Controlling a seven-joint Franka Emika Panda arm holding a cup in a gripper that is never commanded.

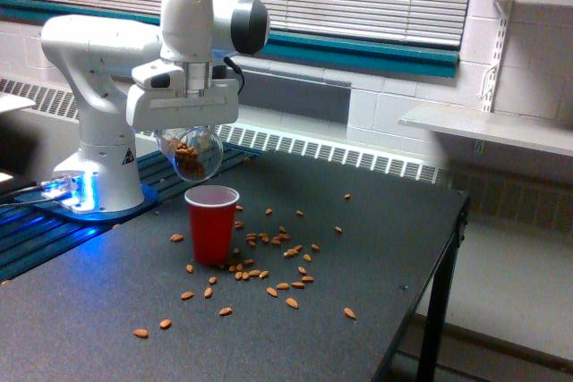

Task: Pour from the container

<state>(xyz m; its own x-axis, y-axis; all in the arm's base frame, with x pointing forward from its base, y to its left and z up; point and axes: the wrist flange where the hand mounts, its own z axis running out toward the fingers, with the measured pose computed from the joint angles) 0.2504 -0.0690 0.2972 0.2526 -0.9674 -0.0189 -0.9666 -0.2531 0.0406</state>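
Note:
The clear round container (192,155) hangs in the air, tilted, with brown almonds showing through its wall. My gripper (185,131) is shut on it from the side, under the white arm. A red cup (211,224) stands upright on the dark table directly below and slightly to the exterior view's right of the container. A small gap separates the container from the cup's rim. No almonds are visible falling.
Many loose almonds (269,261) lie scattered on the dark table (358,248) around the red cup. The arm's white base (98,167) stands at the exterior view's left with a blue light. The table's edge runs along the exterior view's right.

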